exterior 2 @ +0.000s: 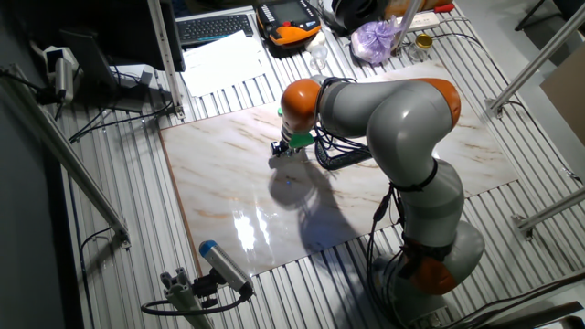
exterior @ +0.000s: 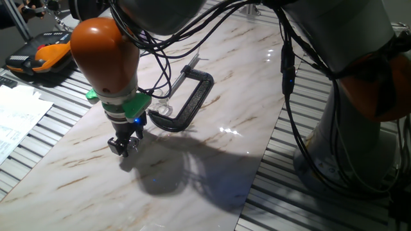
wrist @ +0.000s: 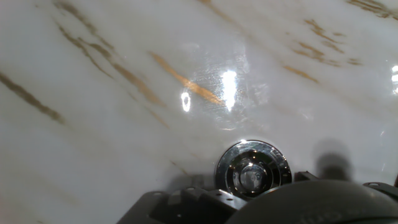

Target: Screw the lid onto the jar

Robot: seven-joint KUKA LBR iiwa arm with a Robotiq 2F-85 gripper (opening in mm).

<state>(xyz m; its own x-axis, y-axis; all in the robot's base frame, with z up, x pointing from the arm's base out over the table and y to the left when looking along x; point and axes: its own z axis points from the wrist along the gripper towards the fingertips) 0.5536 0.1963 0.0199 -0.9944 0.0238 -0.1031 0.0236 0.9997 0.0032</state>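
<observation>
Gripper [exterior: 125,147] low over marble surface [exterior: 212,141]; lid [wrist: 253,168] lies flat just below it. Fingers are open. Black clamp [exterior: 186,102] nearby.

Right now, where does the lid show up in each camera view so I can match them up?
One fixed view: the lid can be made out right by the gripper fingers, on the marble board.
The other fixed view: too small to tell; it would be under the hand.
Hand view: the lid lies flat on the marble, bottom centre-right, just ahead of the hand.
Shared landmark: the brown-veined marble board.
</observation>
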